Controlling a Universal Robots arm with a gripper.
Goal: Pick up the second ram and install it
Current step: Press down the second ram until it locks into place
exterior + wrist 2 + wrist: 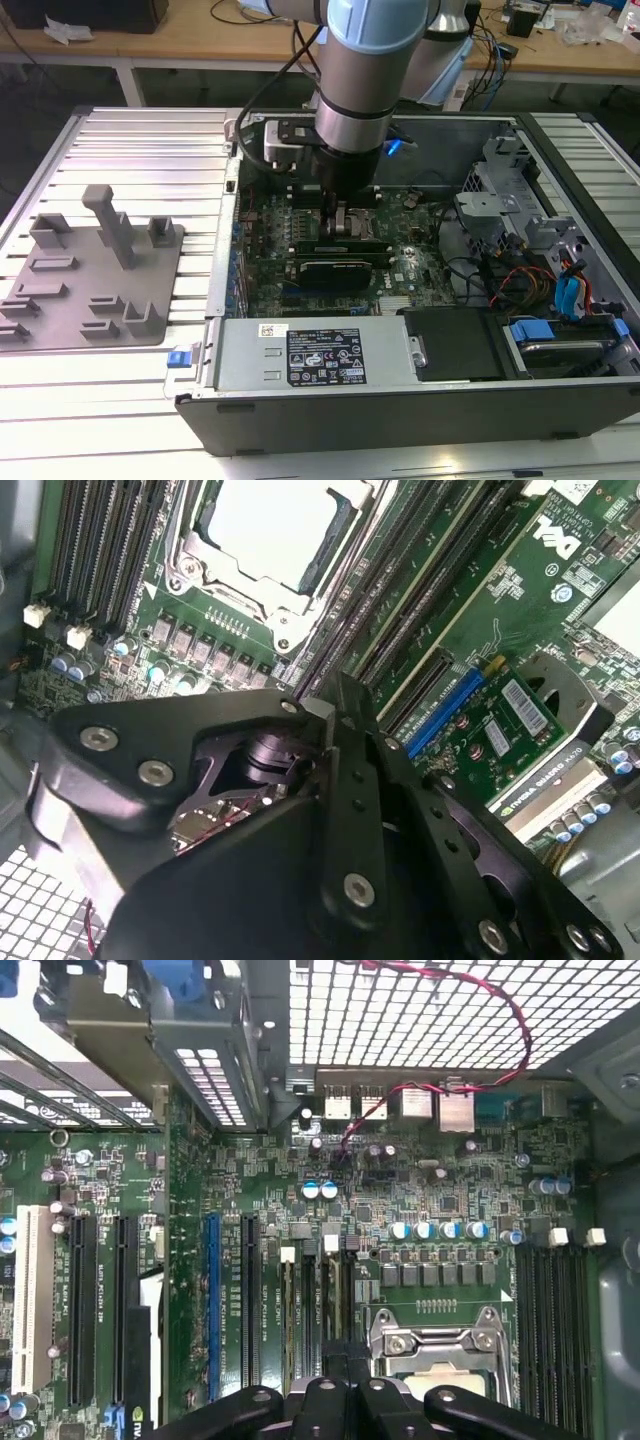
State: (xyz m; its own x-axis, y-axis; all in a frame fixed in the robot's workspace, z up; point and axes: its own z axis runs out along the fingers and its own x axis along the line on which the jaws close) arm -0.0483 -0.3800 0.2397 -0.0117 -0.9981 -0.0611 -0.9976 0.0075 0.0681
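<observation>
My gripper [345, 218] reaches down into the open computer case, over the memory slots beside the processor socket [440, 1345]. Right under its fingertips a long green stick, the second ram [335, 243], stands on edge along the black slots, level with the board. In the first wrist view the gripper [340, 1368] has its fingers drawn close together over a slot with white end latches [330, 1244]. In the second wrist view the gripper's black body [300, 810] hides the stick.
The grey holder block [100, 270] with upright posts lies on the slatted table at the exterior view's left. A black graphics card [335, 268] sits just in front of the slots. The power supply [310, 355], drive cage [500, 200] and loose cables [570, 290] crowd the case.
</observation>
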